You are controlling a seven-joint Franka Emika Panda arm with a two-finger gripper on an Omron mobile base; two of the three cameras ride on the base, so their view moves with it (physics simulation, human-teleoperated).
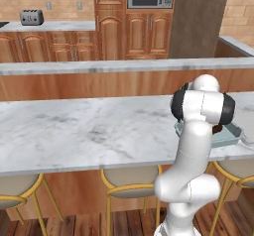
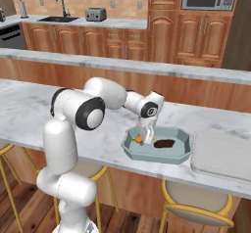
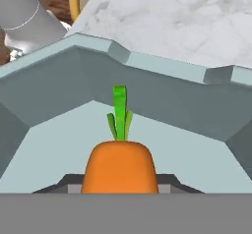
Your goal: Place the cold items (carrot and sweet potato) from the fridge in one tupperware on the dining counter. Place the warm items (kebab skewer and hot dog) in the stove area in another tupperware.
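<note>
Gripper (image 2: pixel 140 138) low inside teal tupperware (image 2: pixel 182 153) on dining counter (image 2: pixel 29 109), jaws narrow, clamped on carrot (image 2: pixel 138 139) at the container's left end. To its right lies a dark item, prob. sweet potato (image 2: pixel 164 143). Flat tray (image 2: pixel 223 154) beside.

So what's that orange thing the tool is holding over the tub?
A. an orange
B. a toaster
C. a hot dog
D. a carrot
D: the hand view shows an orange body with green leaves, the carrot, in the tool inside the tupperware.
</note>
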